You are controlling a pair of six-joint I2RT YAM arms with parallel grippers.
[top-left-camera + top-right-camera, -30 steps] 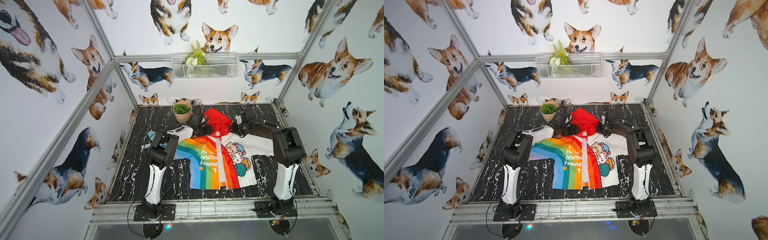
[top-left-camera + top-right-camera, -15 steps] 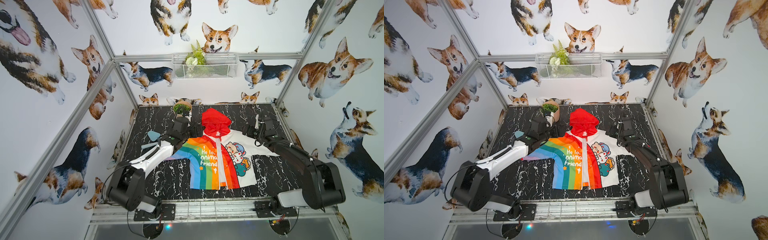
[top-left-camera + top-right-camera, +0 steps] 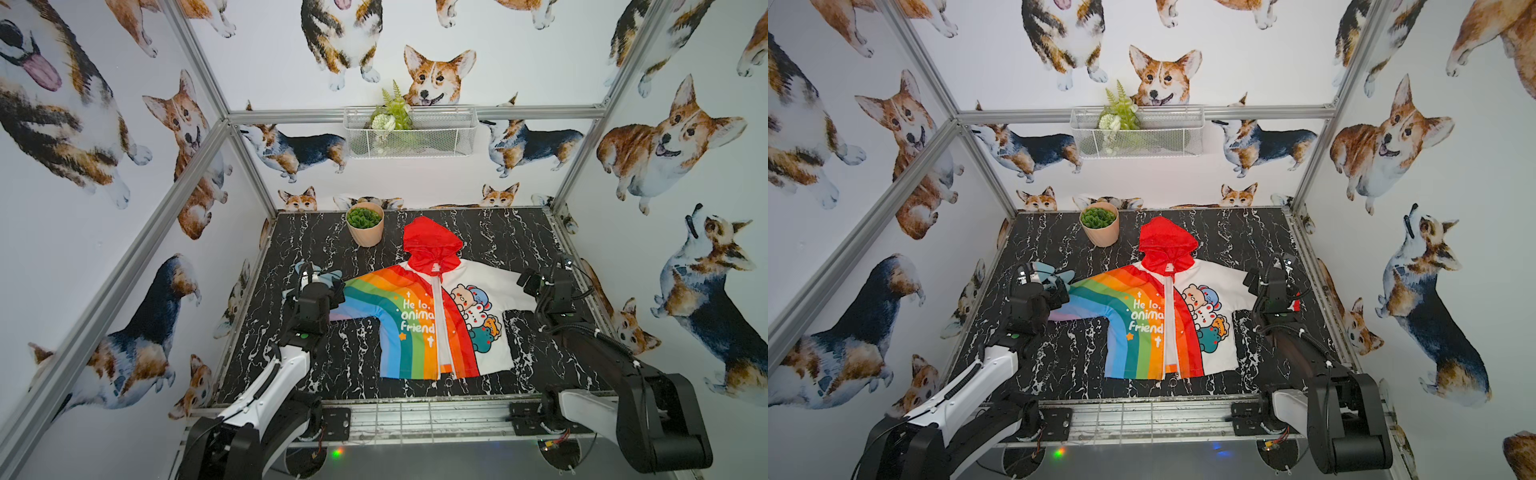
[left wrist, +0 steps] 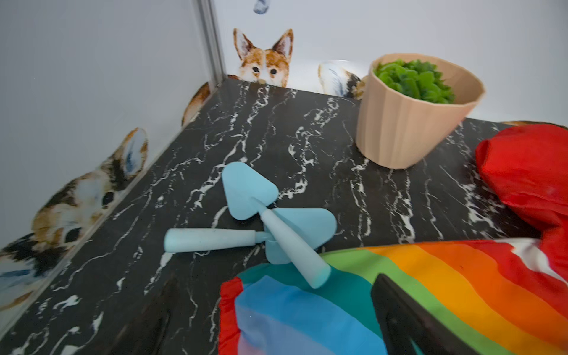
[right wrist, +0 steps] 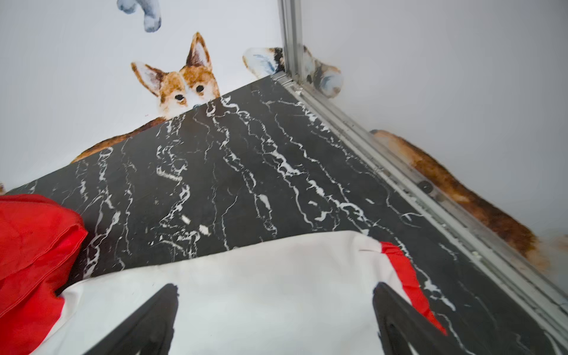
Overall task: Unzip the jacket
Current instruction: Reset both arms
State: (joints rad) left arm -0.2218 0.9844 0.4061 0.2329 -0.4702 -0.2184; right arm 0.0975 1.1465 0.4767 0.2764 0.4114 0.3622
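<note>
Here left claw (image 4: 276, 287), right claw (image 5: 276, 287) gaping, empty, over jacket (image 3: 415, 332).

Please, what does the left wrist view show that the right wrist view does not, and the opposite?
Only the left wrist view: two pale blue shovels lying crossed, a beige pot with a green plant, the rainbow sleeve. Only the right wrist view: the white sleeve with its red cuff, the metal frame rail. Both: the red hood, the black marble table, corgi pictures on the walls.
</note>
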